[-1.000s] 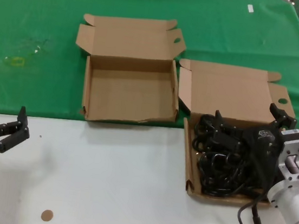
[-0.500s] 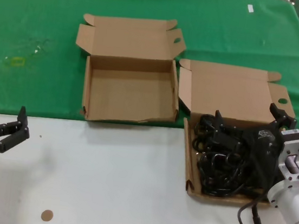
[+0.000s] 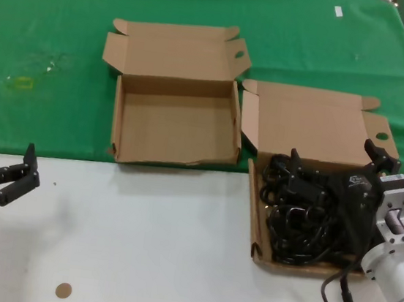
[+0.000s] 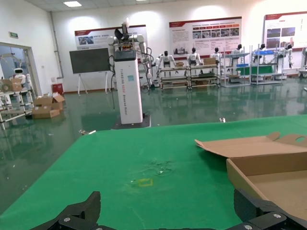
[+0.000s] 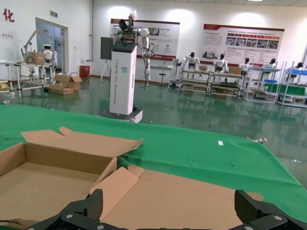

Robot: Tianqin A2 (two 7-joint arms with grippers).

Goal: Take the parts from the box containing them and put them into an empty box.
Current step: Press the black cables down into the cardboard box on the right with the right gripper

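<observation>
Nothing has moved since a moment ago. Our right gripper (image 3: 336, 166) hangs spread wide over the parts (image 3: 305, 215), maybe touching them. Our left gripper (image 3: 18, 173) waits, open too.

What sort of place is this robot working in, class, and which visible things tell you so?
Probably a robotics demonstration or test hall: humanoid robots stand in a row by metal racks, large display posters cover the wall, and the green-covered table holds open cardboard cartons.
</observation>
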